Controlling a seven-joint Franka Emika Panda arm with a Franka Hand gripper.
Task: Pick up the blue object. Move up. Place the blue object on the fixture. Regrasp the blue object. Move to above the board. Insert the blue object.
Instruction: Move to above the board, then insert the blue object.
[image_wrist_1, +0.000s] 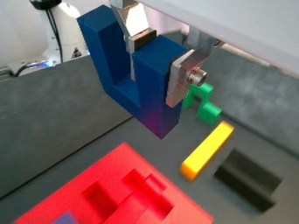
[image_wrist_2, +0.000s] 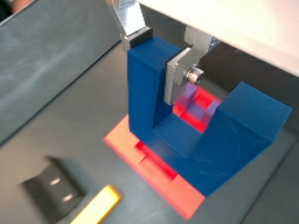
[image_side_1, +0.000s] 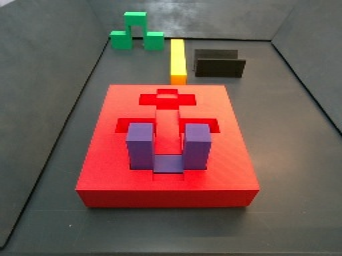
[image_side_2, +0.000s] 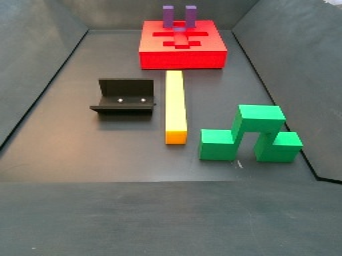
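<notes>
Even, diffuse light, side views sharp with only faint soft shadows. Both wrist views softer: silver two-finger gripper (image_wrist_1: 160, 63) and its clamped dark blue U-shaped block (image_wrist_1: 131, 74) sharp up close, things behind them slightly blurred. Magenta tint on block near large red slab (image_wrist_2: 158, 162). No glare.

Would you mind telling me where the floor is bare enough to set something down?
Bare floor lies beside the board and between the fixture and the wall. Crowded: fixture, yellow bar, green block. The gripper holds the blue object above.
</notes>
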